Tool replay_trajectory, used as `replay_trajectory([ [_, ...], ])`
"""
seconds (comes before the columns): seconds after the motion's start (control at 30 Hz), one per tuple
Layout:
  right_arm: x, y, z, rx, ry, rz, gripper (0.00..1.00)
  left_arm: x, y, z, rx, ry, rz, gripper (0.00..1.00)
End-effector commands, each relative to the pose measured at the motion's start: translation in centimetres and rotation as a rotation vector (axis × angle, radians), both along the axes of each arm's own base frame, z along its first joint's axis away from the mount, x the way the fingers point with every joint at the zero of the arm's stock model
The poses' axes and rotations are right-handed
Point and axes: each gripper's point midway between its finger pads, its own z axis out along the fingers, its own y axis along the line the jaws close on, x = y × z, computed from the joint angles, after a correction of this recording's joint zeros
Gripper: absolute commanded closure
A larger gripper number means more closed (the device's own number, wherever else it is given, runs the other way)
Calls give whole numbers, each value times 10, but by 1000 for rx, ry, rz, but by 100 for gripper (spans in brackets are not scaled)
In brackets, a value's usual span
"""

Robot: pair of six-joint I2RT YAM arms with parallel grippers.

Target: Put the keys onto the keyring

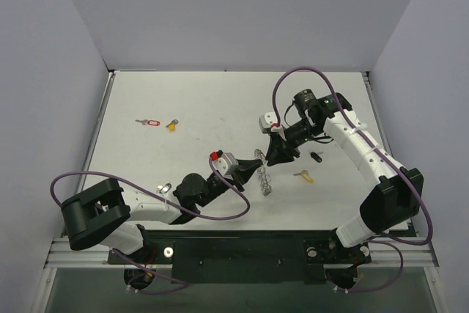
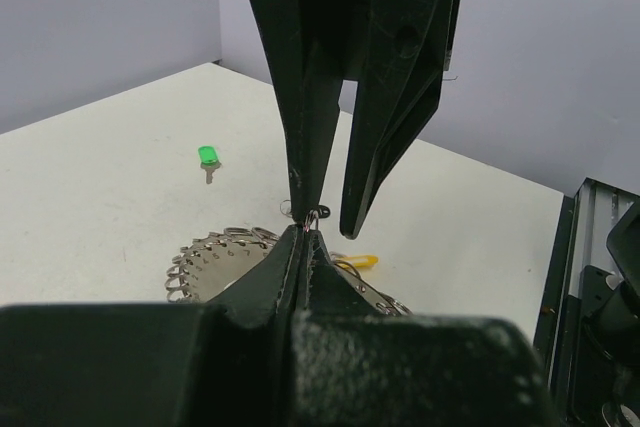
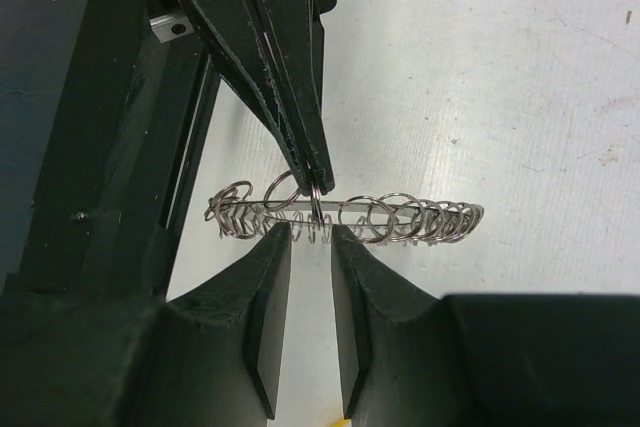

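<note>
The keyring (image 1: 264, 178) is a silvery disc edged with many small wire loops. My left gripper (image 1: 251, 169) is shut on one loop at its rim (image 2: 312, 215), and the disc (image 2: 215, 262) shows below the jaws. My right gripper (image 1: 278, 157) is open, its fingertips (image 3: 275, 247) straddling the ring's edge (image 3: 430, 219) without closing on it. Its fingers (image 2: 385, 127) hang just above the left jaws. Loose keys lie on the table: red (image 1: 151, 122), yellow (image 1: 172, 125), black (image 1: 316, 157), orange-yellow (image 1: 305, 177) and green (image 2: 208, 156).
The white table (image 1: 220, 100) has grey walls on three sides. Another small key (image 1: 164, 188) lies beside the left arm. The right arm's purple cable (image 1: 293, 78) loops above the grippers. A black rail (image 1: 242, 243) runs along the near edge.
</note>
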Motion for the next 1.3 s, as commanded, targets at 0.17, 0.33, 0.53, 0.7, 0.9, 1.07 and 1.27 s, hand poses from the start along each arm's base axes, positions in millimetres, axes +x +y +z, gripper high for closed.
replay_trajectory([
  [0.17,-10,12,8,54,53,32,87,-9,3,61,-211,-94,-28,100],
  [0.33,-13,13,5,47,68,37,100,-9,3,63,-213,-95,-28,100],
  [0.53,-16,9,4,10,64,26,100,-9,3,60,-207,-90,-29,100],
  [0.7,-12,0,10,-94,84,-80,100,-7,2,51,-182,-52,-28,100],
  [0.9,-10,-15,5,-228,63,-174,100,-6,10,38,-142,14,-33,63],
  [1.07,-12,-32,1,-330,23,-208,100,-8,15,29,-62,48,-45,54],
  [1.27,-19,-44,7,-442,-32,-194,100,-21,5,20,128,-10,-139,41],
])
